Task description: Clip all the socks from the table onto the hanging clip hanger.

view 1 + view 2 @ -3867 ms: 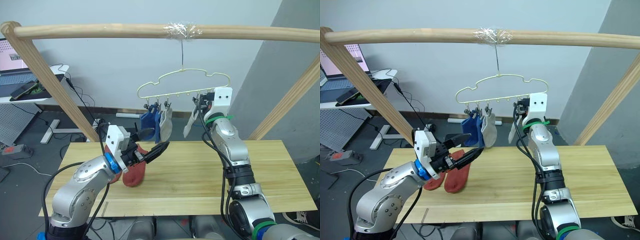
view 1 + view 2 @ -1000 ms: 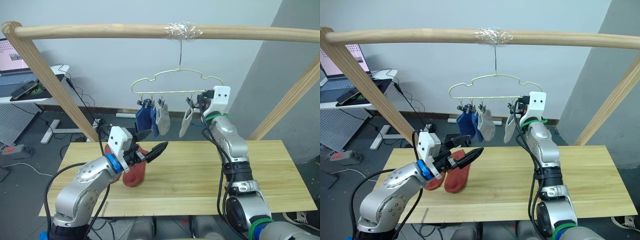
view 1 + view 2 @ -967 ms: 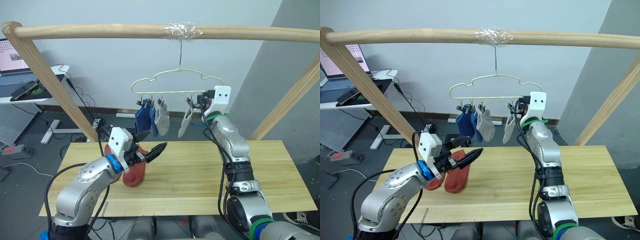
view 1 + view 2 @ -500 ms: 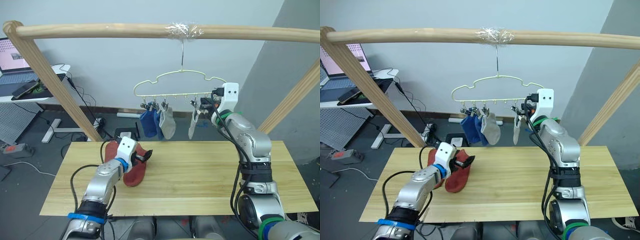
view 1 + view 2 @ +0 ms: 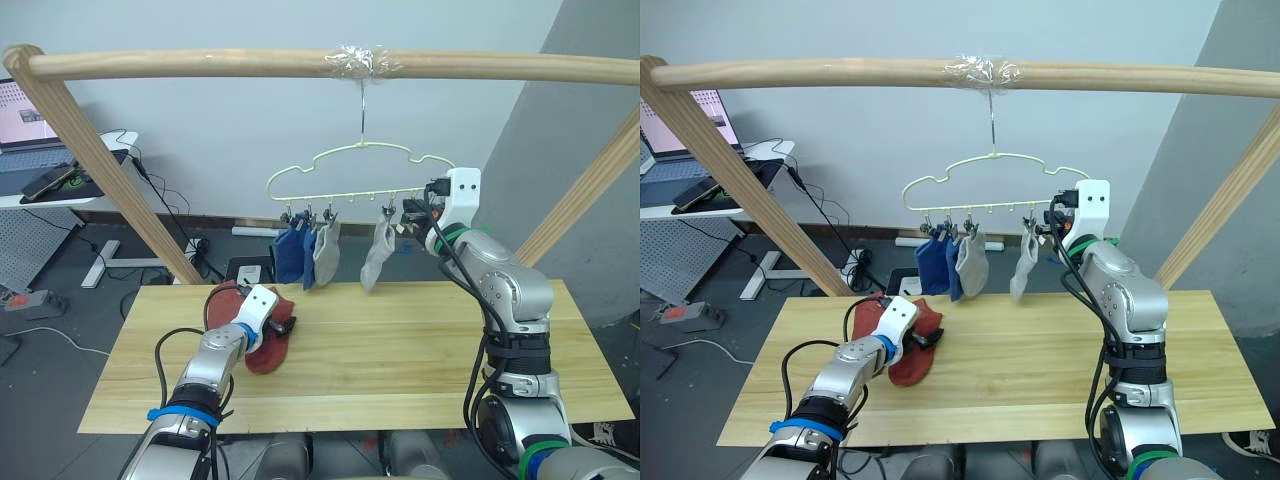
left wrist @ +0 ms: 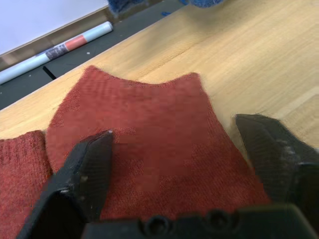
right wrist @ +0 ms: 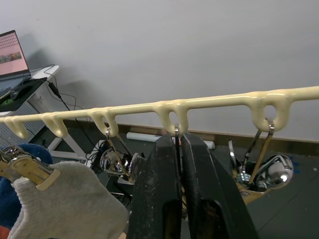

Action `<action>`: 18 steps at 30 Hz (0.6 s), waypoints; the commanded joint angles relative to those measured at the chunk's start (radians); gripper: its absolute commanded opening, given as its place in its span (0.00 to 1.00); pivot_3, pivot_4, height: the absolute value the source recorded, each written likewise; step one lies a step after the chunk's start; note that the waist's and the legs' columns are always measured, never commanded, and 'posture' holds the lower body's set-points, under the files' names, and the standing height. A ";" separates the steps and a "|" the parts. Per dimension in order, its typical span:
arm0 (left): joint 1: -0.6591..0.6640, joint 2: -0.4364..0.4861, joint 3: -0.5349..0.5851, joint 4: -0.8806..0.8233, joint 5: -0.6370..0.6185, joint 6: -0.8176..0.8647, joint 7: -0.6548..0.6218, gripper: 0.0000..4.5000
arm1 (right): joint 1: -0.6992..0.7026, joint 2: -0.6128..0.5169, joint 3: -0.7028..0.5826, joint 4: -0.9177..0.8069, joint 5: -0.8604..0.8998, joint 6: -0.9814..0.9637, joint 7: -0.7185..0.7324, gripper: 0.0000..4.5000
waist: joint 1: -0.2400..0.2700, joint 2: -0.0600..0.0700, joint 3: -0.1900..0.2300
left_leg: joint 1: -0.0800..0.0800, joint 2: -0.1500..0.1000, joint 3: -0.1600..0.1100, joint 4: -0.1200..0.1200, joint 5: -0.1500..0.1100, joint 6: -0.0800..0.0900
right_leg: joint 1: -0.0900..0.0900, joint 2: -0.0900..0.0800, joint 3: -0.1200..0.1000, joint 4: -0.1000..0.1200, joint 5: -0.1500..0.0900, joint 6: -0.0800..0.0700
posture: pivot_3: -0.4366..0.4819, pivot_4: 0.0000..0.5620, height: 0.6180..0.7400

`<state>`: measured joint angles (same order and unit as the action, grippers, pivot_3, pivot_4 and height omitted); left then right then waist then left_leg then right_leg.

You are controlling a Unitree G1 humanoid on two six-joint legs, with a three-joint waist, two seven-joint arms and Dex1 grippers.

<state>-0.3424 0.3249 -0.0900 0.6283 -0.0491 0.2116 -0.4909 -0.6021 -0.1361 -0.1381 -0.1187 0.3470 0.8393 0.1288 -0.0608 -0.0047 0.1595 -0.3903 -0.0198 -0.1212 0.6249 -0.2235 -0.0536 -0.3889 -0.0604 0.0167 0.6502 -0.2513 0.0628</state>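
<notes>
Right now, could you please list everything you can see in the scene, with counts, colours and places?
Rust-red socks: two, flat on the table's left part.
Blue socks: two, clipped at the hanger's left end.
Grey socks: two, one beside the blue ones, one further right on the hanger.
Clip hanger: one, pale yellow, hooked on the pole.
Table: one, light wood.
Pole frame: one, pale wood, over the table.
Laptop: one, on a desk at far left.
Left end effector: open, straddling a red sock.
Right end effector: shut on a clip wire of the hanger.
</notes>
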 commanded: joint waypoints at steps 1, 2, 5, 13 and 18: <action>0.045 -0.009 -0.047 -0.006 0.032 -0.012 -0.042 0.67 | 0.002 -0.005 -0.015 -0.041 0.015 0.002 -0.002 0.00 | 0.000 0.001 -0.002 | 0.000 0.000 0.000 0.000 0.000 0.000 | 0.000 0.000 0.000 0.000 0.000 0.000 | 0.37 0.21 1.00; 0.053 -0.011 -0.052 -0.014 0.036 -0.020 -0.047 0.61 | 0.001 -0.006 -0.016 -0.040 0.015 0.003 -0.001 0.00 | 0.000 0.002 -0.002 | 0.000 0.000 0.000 0.000 0.000 0.000 | 0.000 0.000 0.000 0.000 0.000 0.000 | 0.37 0.21 1.00; 0.076 -0.018 -0.063 -0.037 0.044 -0.041 -0.056 0.41 | -0.003 -0.013 -0.019 -0.035 0.016 0.005 0.003 0.00 | 0.001 0.002 -0.002 | 0.000 0.000 0.000 0.000 0.000 0.000 | 0.000 0.000 0.000 0.000 0.000 0.000 | 0.37 0.21 1.00; 0.133 -0.081 -0.053 -0.189 -0.029 -0.124 -0.120 0.00 | -0.026 -0.020 -0.051 -0.025 0.049 0.059 -0.010 0.00 | 0.002 0.002 -0.002 | 0.000 0.000 0.000 0.000 0.000 0.000 | 0.000 0.000 0.000 0.000 0.000 0.000 | 0.37 0.22 1.00; 0.183 -0.151 -0.043 -0.450 -0.176 -0.158 -0.234 0.00 | -0.069 0.013 -0.162 -0.036 0.149 0.260 -0.074 0.00 | 0.005 0.002 -0.002 | -0.003 0.000 -0.001 0.000 0.000 0.000 | -0.001 0.000 0.000 -0.001 0.000 0.000 | 0.37 0.21 1.00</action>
<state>-0.1575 0.1770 -0.1414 0.2845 -0.1723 0.0801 -0.6926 -0.6588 -0.1234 -0.2538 -0.1264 0.4639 1.0363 0.0821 -0.0556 -0.0030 0.1576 -0.3931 -0.0195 -0.1222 0.6252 -0.2235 -0.0536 -0.3897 -0.0609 0.0160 0.6492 -0.2511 0.0623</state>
